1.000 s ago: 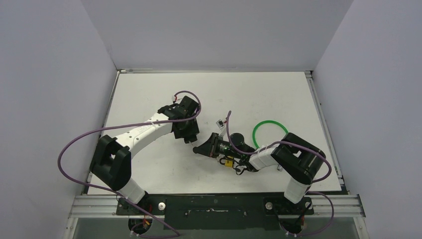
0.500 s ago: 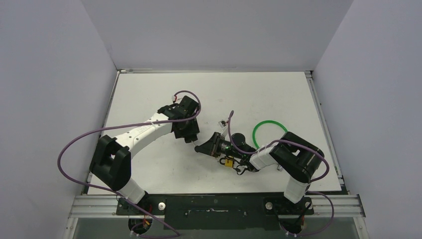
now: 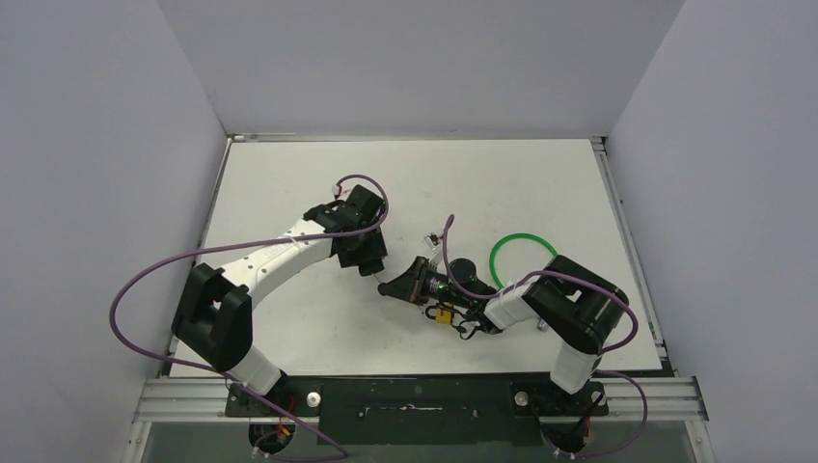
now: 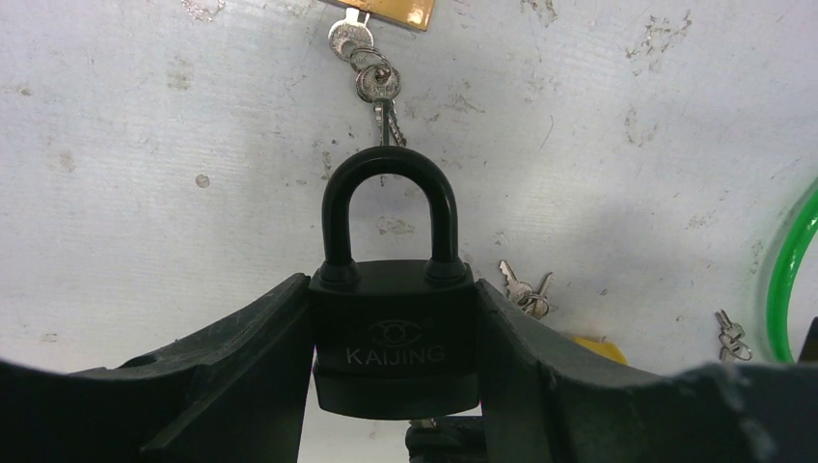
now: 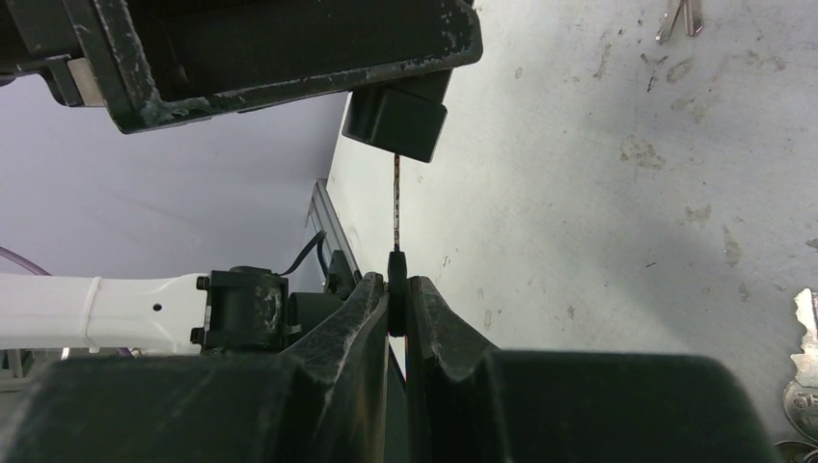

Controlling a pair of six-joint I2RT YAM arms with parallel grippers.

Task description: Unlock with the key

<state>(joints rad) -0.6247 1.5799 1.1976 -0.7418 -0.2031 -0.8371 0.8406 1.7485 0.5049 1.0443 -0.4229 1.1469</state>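
A black padlock (image 4: 395, 328) marked KAIJING is held about level off the table, its shackle closed, with my left gripper (image 4: 394, 287) shut on its body from both sides. My right gripper (image 5: 396, 286) is shut on the black head of a key (image 5: 396, 207). The key's thin blade points straight at the padlock's bottom end and its tip meets it. How far in it sits cannot be told. In the top view the two grippers meet at mid-table, left gripper (image 3: 366, 258) and right gripper (image 3: 390, 285). The padlock is hidden there.
A green ring (image 3: 524, 258) lies right of the grippers. A yellow padlock (image 3: 444, 313) sits under the right arm. Loose keys (image 4: 524, 289) and another key bunch (image 4: 371, 72) lie on the scuffed white table (image 4: 145, 145). White walls enclose the table on three sides.
Almost nothing: the right wrist has shifted slightly. Both grips are unchanged.
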